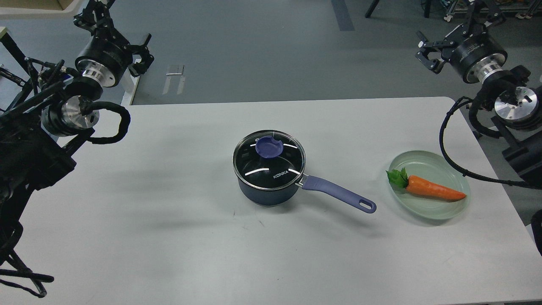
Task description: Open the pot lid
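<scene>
Near the middle of the white table (169, 237) sits the pot (267, 191), a small dark navy saucepan whose purple-blue handle (338, 194) runs out to the right and toward the near edge. The lid (271, 163) rests flat and fully seated on it, glass with a steel rim, "KONKA" lettering on the near side and a purple-blue knob (269, 147) set toward the far side of the glass. To the right, just beyond the handle's end, a pale green plate (440, 212) carries a toy carrot (434, 189). Both arms hang back at the far corners, well apart from the pot: both grippers show their fingers spread apart with nothing between them. By my judgement the task has not begun; the step in hand is the reach. The next move calls for one gripper to come over the knob, close on it squarely, and lift straight up, perhaps with the handle steadied so the pot does not shift.
</scene>
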